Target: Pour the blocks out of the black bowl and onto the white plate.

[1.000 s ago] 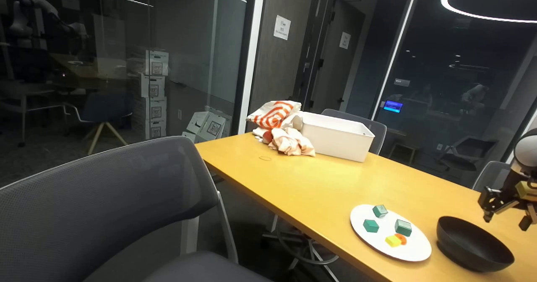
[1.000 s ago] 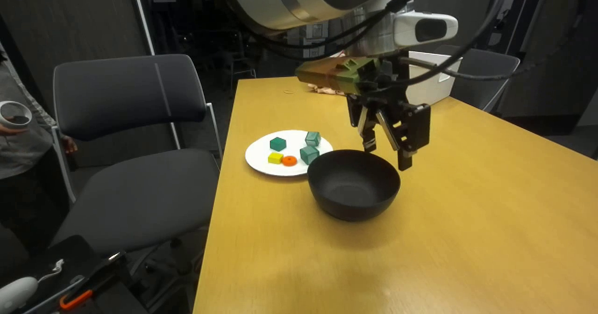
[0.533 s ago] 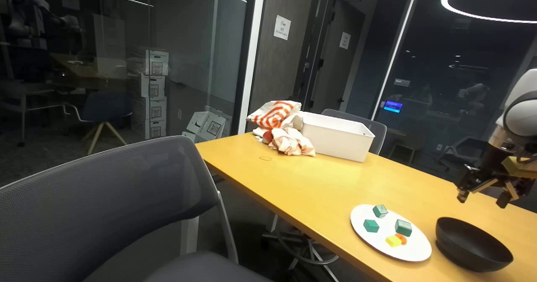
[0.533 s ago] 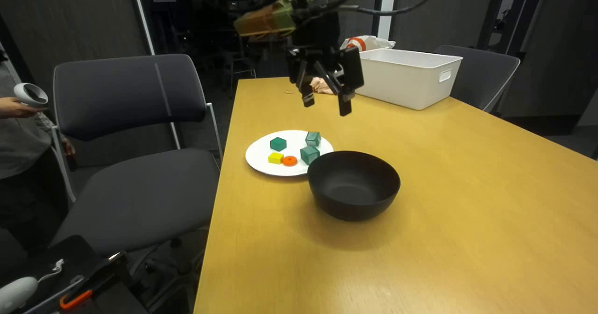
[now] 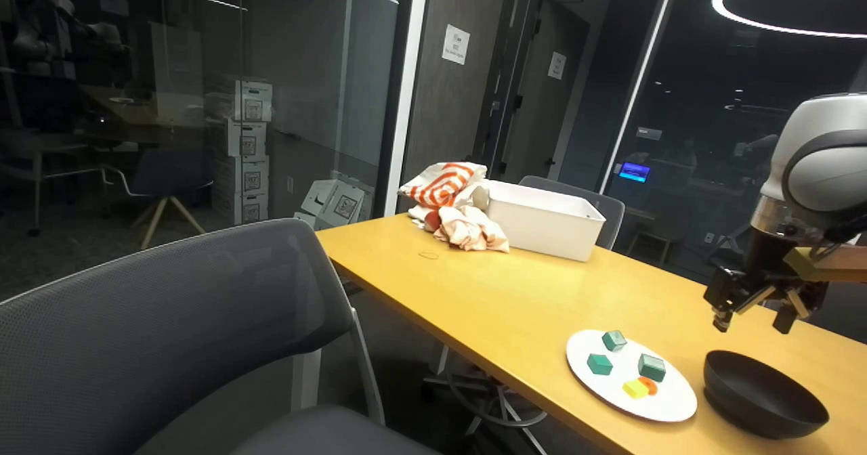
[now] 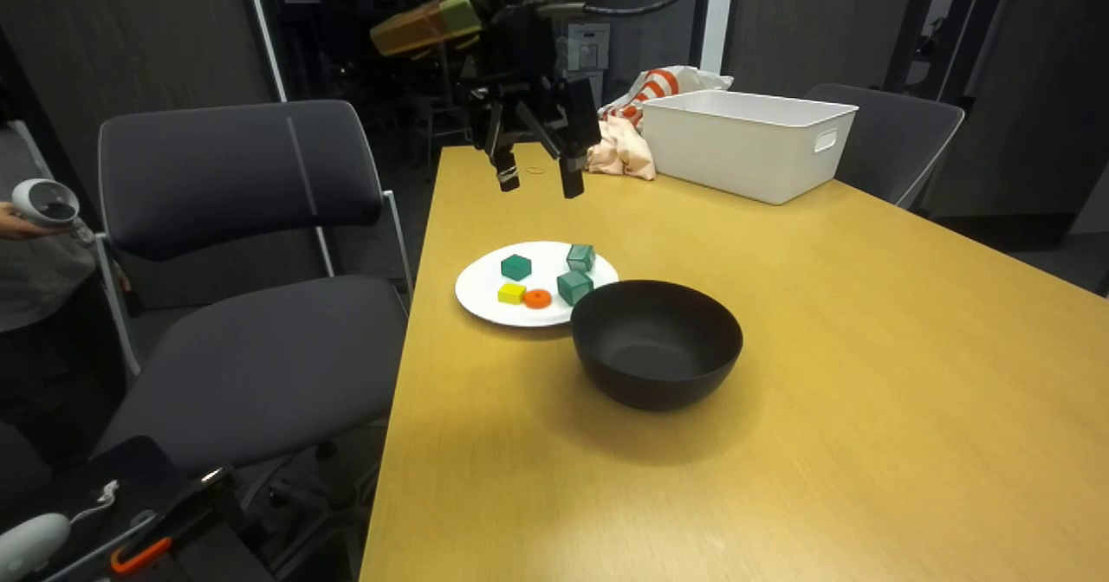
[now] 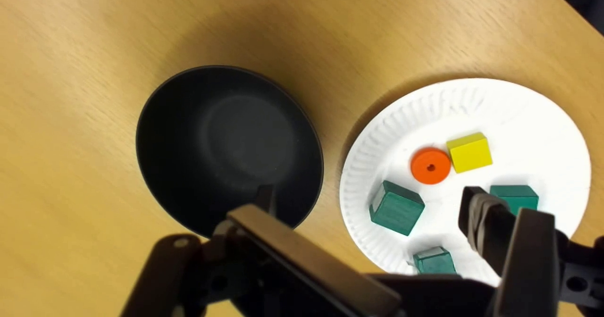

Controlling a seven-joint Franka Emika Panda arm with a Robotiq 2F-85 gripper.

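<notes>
Blocks [image 7: 398, 212] on white plate [image 7: 533, 128], upright black bowl [image 7: 245, 137] beside

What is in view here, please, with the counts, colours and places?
table: 1, tan, in all views
bowl: 1, black, upright on the table
plate: 1, white, on the table beside the bowl
green blocks: 3, green, on the plate
yellow block: 1, yellow, on the plate
orange disc: 1, orange, on the plate
box: 1, white, on the table
bag: 1, white and orange, by the box
cloth: count unclear, peach, by the box
chairs: several, dark grey, by the table
cartons: several, white, background
screen: 1, blue, background
person: 1, grey top, in an exterior view
arm: 1, white, above the table
gripper: 1, black, above the table, open
</notes>
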